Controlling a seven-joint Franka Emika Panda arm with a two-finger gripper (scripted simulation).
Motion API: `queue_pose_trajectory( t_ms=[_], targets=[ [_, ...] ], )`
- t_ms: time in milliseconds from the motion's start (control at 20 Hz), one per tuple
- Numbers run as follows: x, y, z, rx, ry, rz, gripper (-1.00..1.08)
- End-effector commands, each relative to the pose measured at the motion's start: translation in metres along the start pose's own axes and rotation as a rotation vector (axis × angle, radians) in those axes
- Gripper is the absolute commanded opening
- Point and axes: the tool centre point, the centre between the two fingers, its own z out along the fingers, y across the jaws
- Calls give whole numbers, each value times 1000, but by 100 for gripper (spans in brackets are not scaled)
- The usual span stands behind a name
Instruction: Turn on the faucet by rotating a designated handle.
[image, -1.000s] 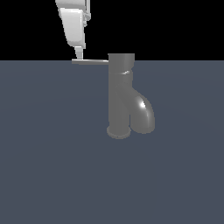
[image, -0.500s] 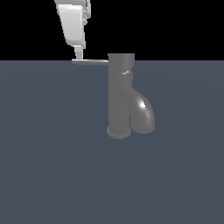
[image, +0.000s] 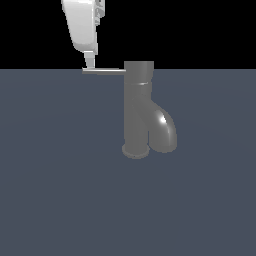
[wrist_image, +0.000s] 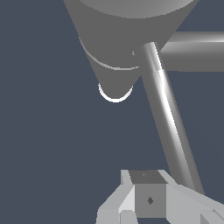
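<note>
Handle (image: 104, 71) juts level from the faucet (image: 138, 107) cap toward the exterior view's left; the tool (image: 89, 61) hangs directly over its free end, apparently touching. Whether its fingers are spread, I cannot tell.

Arm (image: 82, 25) cropped — jaws perhaps hidden

Flat, even simulator light, sharp throughout with no blur; no cast shadows on the floor (image: 60, 200). Bright glare streaks mark the faucet (image: 161, 121) spout and the handle (wrist_image: 168, 113).
</note>
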Motion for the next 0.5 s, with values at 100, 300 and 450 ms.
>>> queue_pose_trajectory(
  t_ms=[100, 300, 450],
  targets=[
    [2, 17, 0, -4, 1, 1, -100],
    [3, 31, 0, -4, 1, 1, -100],
    [3, 41, 0, -4, 1, 1, -100]
  ],
)
